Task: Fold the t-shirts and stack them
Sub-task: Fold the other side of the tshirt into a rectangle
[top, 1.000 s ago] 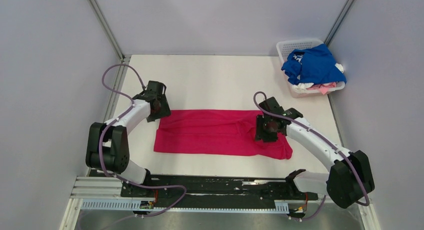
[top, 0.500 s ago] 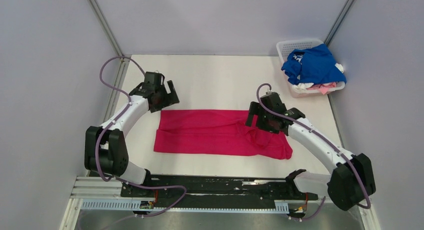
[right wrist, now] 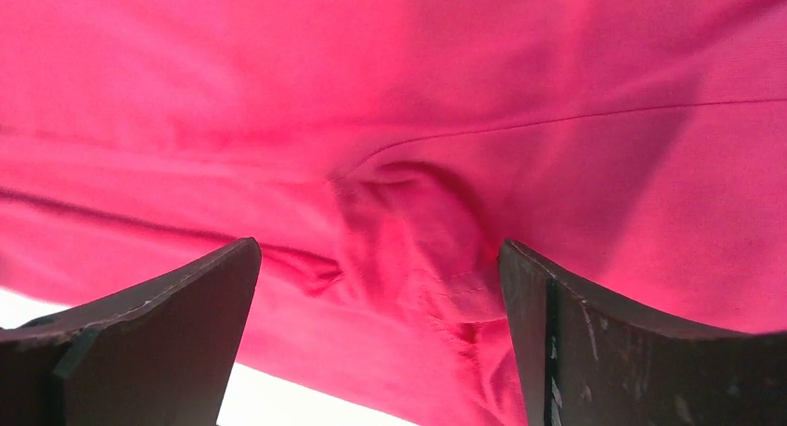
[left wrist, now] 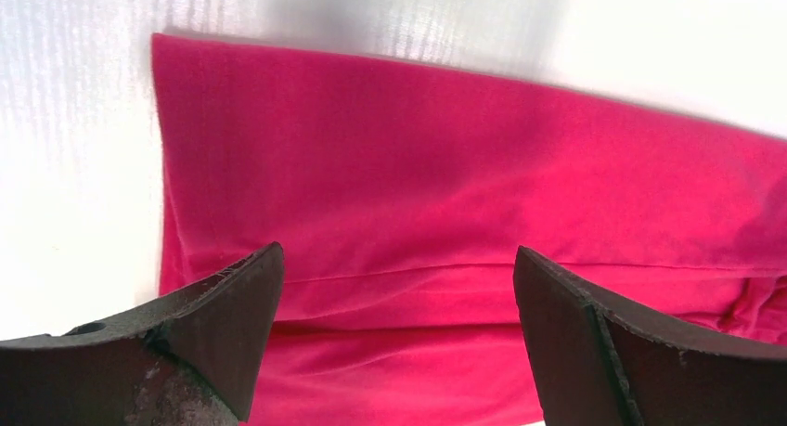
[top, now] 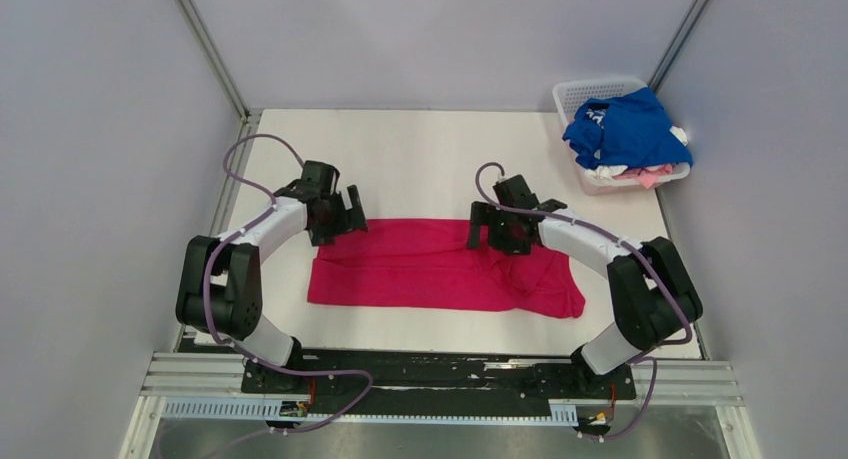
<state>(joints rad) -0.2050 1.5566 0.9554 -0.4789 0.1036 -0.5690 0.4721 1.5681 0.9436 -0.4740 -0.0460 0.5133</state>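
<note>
A magenta-red t-shirt point(top: 430, 269) lies on the white table, folded into a long strip with a rumpled right end. My left gripper point(top: 346, 215) hovers open over its far left corner; in the left wrist view the gripper point(left wrist: 397, 252) has only flat cloth point(left wrist: 445, 166) between its fingers. My right gripper point(top: 488, 229) stands open above the strip's far edge, right of centre. The right wrist view shows that gripper point(right wrist: 379, 245) over a puckered fold of the shirt point(right wrist: 371, 92). A royal blue t-shirt point(top: 625, 129) is heaped on white and pale pink ones point(top: 650, 174).
A white lattice basket point(top: 585, 87) holding the heaped shirts stands in the far right corner, against the right wall. Grey walls close in the table on three sides. The arms' black mounting rail point(top: 440, 369) runs along the near edge.
Both grippers have opened and let go of the magenta-red shirt. The left one shifted right along the far edge; the right one swung left and farther back. The shirt stayed put.
</note>
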